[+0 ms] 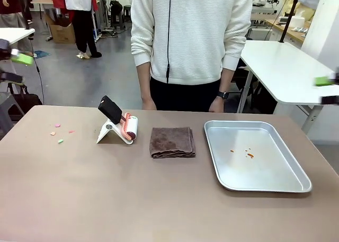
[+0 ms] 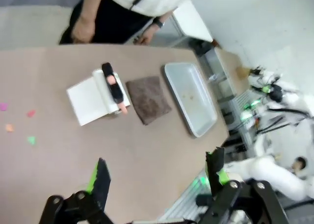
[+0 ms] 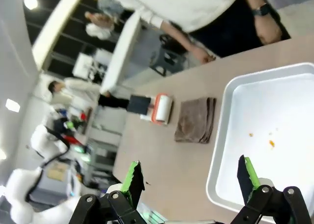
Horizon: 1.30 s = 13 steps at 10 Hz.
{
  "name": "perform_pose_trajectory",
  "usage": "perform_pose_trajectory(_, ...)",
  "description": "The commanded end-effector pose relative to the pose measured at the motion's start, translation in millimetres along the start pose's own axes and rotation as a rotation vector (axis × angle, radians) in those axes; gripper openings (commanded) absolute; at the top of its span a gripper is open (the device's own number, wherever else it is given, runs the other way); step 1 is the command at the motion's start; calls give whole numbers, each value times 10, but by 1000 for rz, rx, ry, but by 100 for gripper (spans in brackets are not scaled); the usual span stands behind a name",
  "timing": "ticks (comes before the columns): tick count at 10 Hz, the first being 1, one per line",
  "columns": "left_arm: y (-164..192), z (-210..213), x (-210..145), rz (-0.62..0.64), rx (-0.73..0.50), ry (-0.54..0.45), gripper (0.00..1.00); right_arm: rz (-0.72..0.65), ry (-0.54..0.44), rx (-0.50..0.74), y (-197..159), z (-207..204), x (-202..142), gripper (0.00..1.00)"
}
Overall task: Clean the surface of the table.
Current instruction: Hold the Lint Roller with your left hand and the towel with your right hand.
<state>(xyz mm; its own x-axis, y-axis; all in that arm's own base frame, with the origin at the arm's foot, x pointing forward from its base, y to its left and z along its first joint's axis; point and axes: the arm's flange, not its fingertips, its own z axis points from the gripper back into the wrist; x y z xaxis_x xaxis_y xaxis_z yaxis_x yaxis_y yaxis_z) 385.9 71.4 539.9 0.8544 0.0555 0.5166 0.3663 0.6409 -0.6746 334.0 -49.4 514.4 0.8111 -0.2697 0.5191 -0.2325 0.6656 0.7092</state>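
Observation:
The brown-taupe table [image 1: 159,199] carries several small coloured scraps [image 1: 59,132] at its far left. A lint roller [image 1: 121,123] with a black handle leans on a white stand near the middle-left. A folded brown cloth [image 1: 172,142] lies beside it. My left gripper [image 1: 15,67] hangs open, high off the table's left end. My right gripper [image 1: 327,90] hangs open, high off the right end. From the left wrist, the open gripper [image 2: 157,172] looks down on the roller [image 2: 112,84], cloth [image 2: 148,99] and scraps [image 2: 19,126]. The right gripper [image 3: 189,177] is open high off the table's right end.
A metal tray [image 1: 220,170] with a few orange specks [image 1: 246,153] sits at the right; it also shows as the tray [image 2: 206,121] and tray [image 3: 221,160]. A person [image 1: 190,46] stands at the far edge, hands at their sides. A white table [image 1: 286,67] stands behind at right.

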Motion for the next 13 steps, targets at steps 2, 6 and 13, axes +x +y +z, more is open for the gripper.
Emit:
perform_pose_trajectory(2,-198,-394,278,-53,157,170,100,56,159,-173,644,-1134,-508,100)
perform_pose_trajectory(6,-250,-971,397,-72,205,315,100,175,347,-308,1143,-2398,-685,100)
perform_pose_trajectory(13,-163,-1428,235,-78,163,402,100,194,448,-319,1014,-2756,-917,100)
